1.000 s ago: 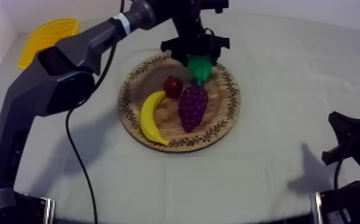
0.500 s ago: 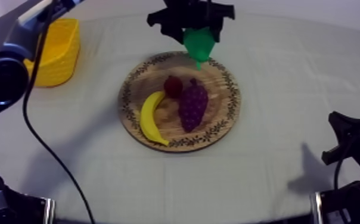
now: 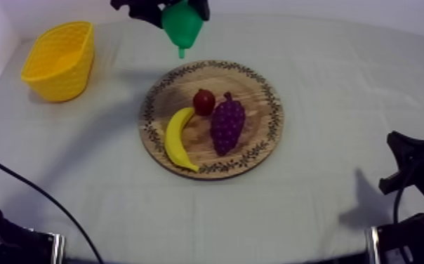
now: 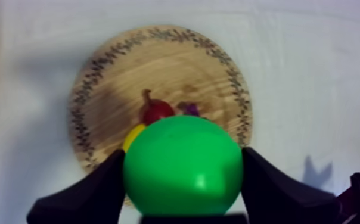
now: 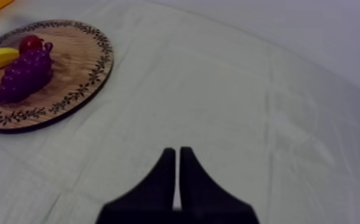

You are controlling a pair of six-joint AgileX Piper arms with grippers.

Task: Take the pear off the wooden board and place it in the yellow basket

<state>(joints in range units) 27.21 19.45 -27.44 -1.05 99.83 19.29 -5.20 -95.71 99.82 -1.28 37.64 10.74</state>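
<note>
L gripper [image 4: 183, 182] pinches the green pear [image 3: 182, 24] across its belly, stem down, aloft near worktop's far edge, beyond the wooden board [image 3: 257, 105]. Yellow basket [image 3: 71, 74] at far left corner. R gripper [image 5: 177, 161] pressed together, idle by right edge. Risk: the smooth, round pear could slip in a jerky swing, or an early release could drop it short of the basket.
</note>
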